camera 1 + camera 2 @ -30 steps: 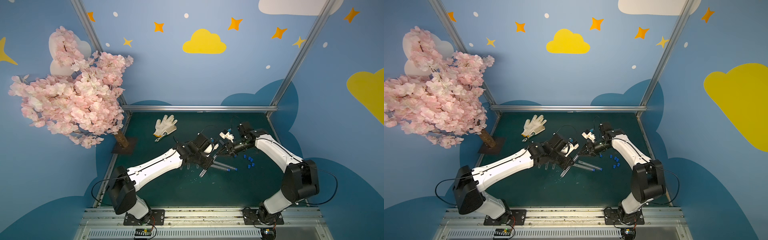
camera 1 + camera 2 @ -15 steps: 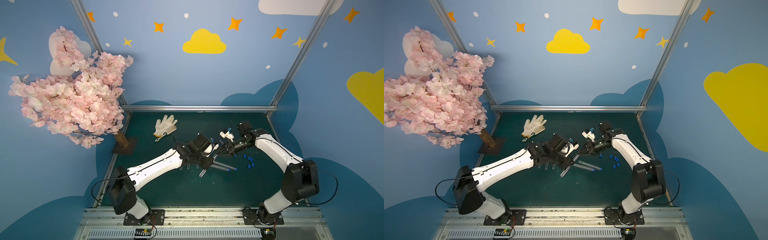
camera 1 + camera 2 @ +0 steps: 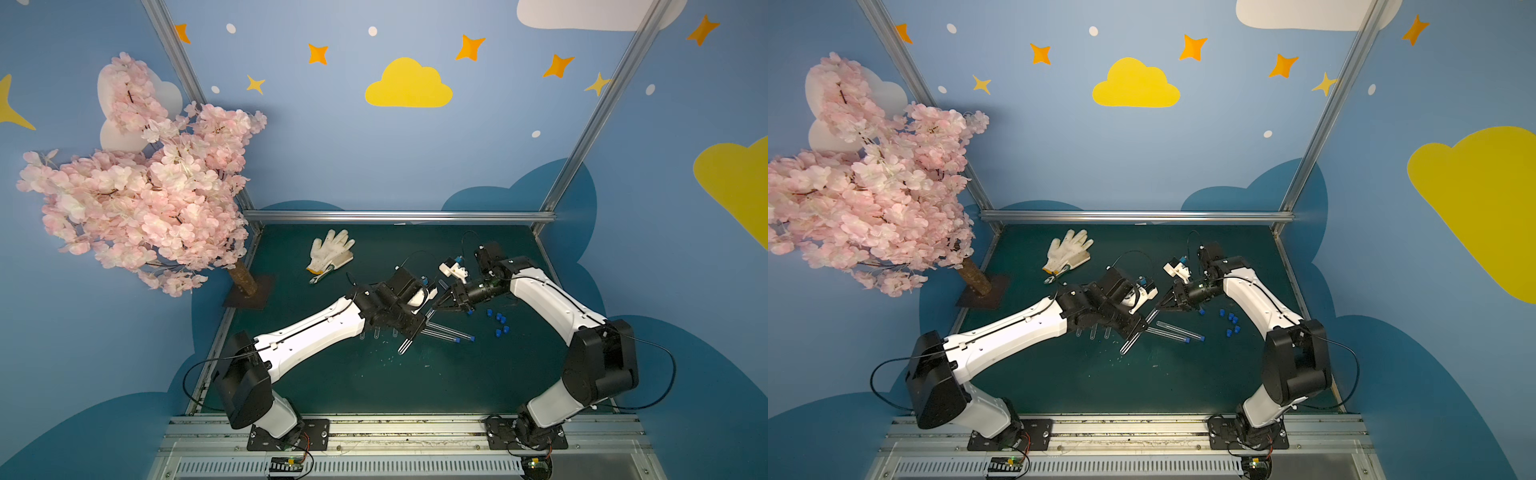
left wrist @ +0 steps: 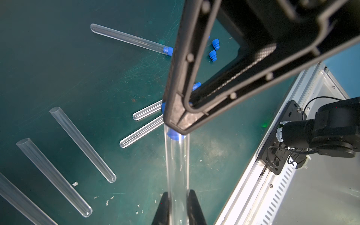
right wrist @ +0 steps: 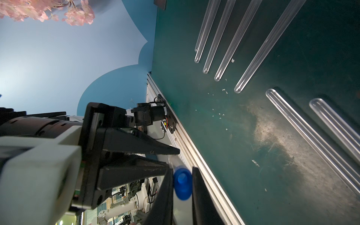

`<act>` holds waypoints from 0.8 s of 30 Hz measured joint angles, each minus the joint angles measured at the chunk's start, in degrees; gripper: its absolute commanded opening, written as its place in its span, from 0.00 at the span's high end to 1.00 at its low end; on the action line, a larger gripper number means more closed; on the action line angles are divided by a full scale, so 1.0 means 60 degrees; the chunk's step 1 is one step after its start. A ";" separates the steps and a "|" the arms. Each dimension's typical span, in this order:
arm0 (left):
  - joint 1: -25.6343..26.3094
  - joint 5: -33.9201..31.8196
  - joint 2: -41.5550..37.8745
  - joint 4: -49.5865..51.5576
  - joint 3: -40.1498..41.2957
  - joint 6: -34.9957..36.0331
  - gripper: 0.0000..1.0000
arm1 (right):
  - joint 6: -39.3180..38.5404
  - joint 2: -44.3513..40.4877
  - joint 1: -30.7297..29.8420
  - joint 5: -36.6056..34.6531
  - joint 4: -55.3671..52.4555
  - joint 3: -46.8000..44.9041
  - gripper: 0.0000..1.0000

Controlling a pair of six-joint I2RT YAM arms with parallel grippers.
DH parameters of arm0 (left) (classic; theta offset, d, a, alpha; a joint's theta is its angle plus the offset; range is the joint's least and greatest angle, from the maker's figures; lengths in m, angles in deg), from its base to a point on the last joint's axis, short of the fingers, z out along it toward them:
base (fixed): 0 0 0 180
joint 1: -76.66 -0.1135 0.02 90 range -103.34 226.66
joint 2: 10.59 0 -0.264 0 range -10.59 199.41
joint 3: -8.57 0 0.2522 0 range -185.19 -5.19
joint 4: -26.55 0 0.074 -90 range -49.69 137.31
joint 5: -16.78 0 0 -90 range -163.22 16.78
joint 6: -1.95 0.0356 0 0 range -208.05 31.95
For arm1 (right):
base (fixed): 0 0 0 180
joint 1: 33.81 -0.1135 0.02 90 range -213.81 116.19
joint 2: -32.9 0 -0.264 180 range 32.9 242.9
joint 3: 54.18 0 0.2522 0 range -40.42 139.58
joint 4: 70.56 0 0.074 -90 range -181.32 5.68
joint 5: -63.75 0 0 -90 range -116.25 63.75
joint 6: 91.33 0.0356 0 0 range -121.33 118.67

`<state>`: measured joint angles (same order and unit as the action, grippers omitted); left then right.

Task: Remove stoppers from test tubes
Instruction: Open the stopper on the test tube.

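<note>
The right fingers (image 5: 164, 194), closing in over the last second, are now pinching the blue stopper (image 5: 182, 183); the left fingers (image 4: 162, 214) are clamping its tube (image 4: 177, 165). A crooked pull is risking the tube slipping free.

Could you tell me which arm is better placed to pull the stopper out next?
Right, I think: the right gripper is shut on the blue stopper in the tube, while the left gripper clamps that tube and can only brace it.
</note>
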<state>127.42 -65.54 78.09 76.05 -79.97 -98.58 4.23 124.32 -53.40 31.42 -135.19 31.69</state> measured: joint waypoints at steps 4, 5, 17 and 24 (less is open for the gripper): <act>0.0000 0.0000 0.0000 0.0004 0.0004 0.0011 0.97 | -0.0004 0.0000 0.0000 0.0000 -0.0011 0.0000 1.00; 0.0000 0.0000 0.0000 0.0004 0.0004 0.0011 0.97 | -0.0004 0.0000 0.0000 -0.0004 -0.0011 0.0000 1.00; 0.0000 -0.0007 0.0000 0.0040 0.0004 0.0051 0.97 | -0.0025 0.0000 0.0004 -0.0029 -0.0047 0.0000 1.00; 0.0000 -0.0036 0.0000 0.0044 0.0004 0.0219 0.97 | -0.0178 0.0000 0.0098 -0.0033 -0.0204 0.0000 1.00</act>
<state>127.42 -65.76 78.09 76.32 -79.95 -97.27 3.16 124.32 -52.81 31.23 -136.42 31.69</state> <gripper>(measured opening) 0.142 0.163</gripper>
